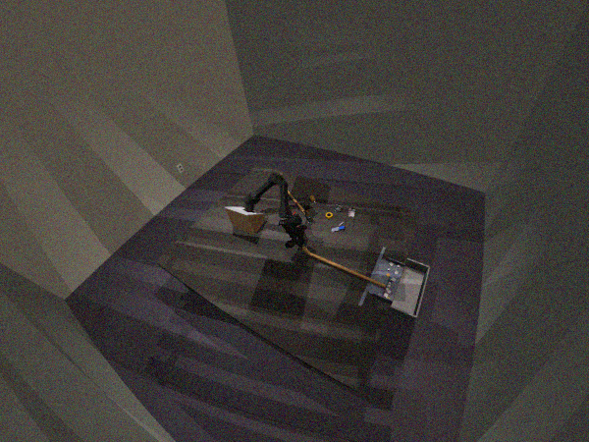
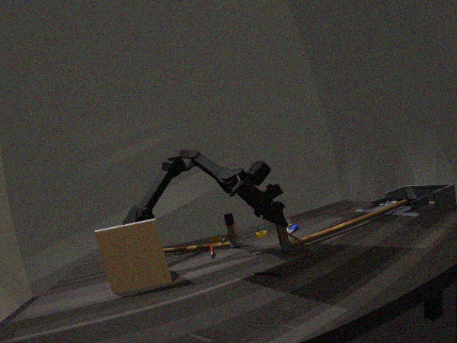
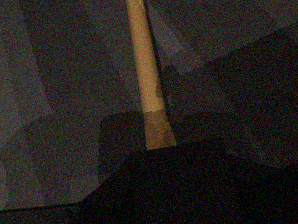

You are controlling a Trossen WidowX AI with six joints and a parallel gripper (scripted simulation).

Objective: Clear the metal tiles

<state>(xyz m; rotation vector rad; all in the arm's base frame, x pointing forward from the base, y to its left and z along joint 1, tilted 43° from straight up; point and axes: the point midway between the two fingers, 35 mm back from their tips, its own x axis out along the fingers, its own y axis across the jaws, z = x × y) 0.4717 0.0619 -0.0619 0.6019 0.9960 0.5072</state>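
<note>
My gripper (image 1: 299, 245) (image 2: 281, 224) is shut on the long scraper's upright grip. The scraper's wooden handle (image 1: 344, 269) (image 2: 350, 224) (image 3: 145, 60) runs from there to the steel plate (image 1: 378, 271). Its far end is over the plate among the tiles; the blade is too small to make out, and I cannot tell if it touches the plate. Several small tiles (image 1: 397, 268) lie on the plate beyond the handle, and others (image 1: 387, 296) lie near its tip. The catch box (image 1: 422, 290) (image 2: 445, 193) adjoins the plate's far end. No tiles are discernible inside it.
A white-topped brown block (image 1: 247, 222) (image 2: 133, 259) stands near the arm base. A second wooden-handled tool (image 1: 296, 200) (image 2: 190, 248) lies behind the gripper. A yellow ring (image 1: 329, 215) (image 2: 261, 234), a blue-and-white item (image 1: 339, 229) (image 2: 292, 229) and a red-tipped item (image 2: 212, 250) are nearby.
</note>
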